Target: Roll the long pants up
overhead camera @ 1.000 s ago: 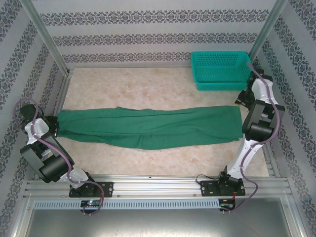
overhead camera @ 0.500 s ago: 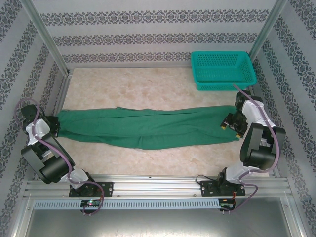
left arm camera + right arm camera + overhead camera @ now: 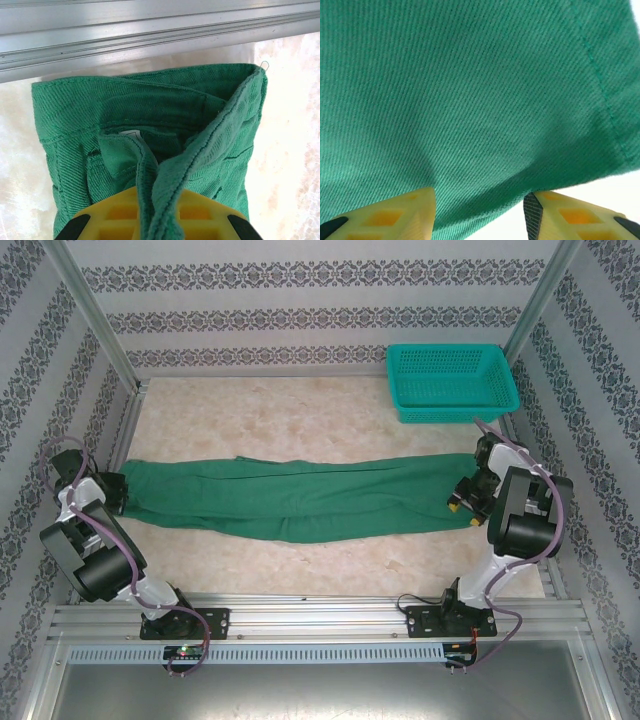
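Left end effector [image 3: 158, 205] clamped tight on pants [image 3: 300, 498] at the waistband end, 9 o'clock edge of bench [image 3: 300, 420]. Right end effector [image 3: 479, 200] at 3 o'clock, low over the leg hem, jaws partway apart. Cloth edge sits in the gap, fingers not closed on it. Pants lie flat, stretched straight from 9 to 3 across mid-bench, unrolled. Teal basket [image 3: 450, 382] at 1 o'clock, apart from the cloth.

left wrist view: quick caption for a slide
Left gripper shut on a raised fold at the end of the long pants, aluminium rail behind.
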Motion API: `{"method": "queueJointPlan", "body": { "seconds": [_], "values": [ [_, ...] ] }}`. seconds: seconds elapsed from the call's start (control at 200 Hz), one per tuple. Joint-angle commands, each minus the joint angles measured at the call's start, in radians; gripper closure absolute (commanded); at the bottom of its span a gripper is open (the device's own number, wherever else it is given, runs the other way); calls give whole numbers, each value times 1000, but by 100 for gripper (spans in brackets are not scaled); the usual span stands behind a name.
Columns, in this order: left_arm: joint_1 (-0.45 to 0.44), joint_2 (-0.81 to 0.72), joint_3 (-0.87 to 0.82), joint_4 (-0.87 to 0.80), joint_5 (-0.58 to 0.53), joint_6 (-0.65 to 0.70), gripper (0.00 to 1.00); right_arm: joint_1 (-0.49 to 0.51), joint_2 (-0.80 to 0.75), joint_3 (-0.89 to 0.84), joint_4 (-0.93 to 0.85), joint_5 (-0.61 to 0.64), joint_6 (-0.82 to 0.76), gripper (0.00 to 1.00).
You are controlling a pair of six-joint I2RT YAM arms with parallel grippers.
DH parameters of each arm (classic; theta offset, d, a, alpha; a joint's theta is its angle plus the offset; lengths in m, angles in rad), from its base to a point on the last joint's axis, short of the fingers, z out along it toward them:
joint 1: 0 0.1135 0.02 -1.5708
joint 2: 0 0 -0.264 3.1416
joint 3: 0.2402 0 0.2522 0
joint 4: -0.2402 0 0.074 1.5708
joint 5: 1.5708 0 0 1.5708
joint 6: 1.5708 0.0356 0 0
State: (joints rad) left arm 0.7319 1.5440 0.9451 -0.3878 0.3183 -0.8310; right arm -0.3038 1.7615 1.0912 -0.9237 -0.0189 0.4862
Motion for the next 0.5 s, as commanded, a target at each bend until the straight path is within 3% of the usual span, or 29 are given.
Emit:
{"method": "queueJointPlan", "body": {
  "seconds": [0.0,0.075,0.495],
  "values": [
    [-9,3,-13,26,6,-1,100,-5,32,22,8,20,4,65],
    [-9,0,-9,20,4,2,100,-14,35,19,17,22,6,100],
    [-9,-38,168,-115,-27,25,100,-87,-132,264,-95,86,-2,100]
  ]
}}
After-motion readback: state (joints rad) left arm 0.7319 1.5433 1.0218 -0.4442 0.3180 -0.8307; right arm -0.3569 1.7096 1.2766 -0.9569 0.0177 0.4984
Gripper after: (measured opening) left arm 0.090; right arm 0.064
